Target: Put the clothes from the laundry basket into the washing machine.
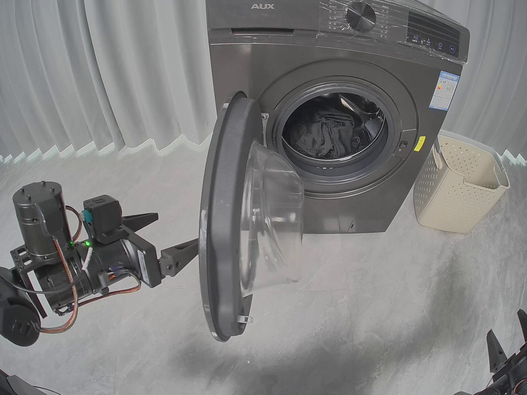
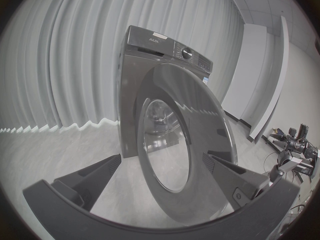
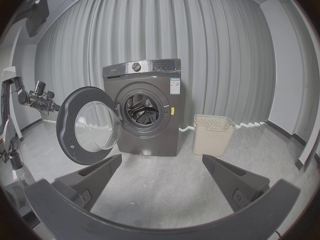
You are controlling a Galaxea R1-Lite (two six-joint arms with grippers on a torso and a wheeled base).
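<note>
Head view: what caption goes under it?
Open left pincer beside the open door of the washing machine; dark clothes inside, laundry basket alongside.

Dark clothes (image 1: 328,133), maybe several pieces, lie in the open washing machine (image 1: 252,56); beige laundry basket (image 1: 450,204) stands beside.

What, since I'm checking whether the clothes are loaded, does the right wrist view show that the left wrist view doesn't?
Right wrist view alone: dark clothes inside the washing machine, and the laundry basket standing beside it. Left wrist view alone: the door from its outer side, close up, in the gap of the open left pincer. Both: the washing machine with its door standing open.
</note>
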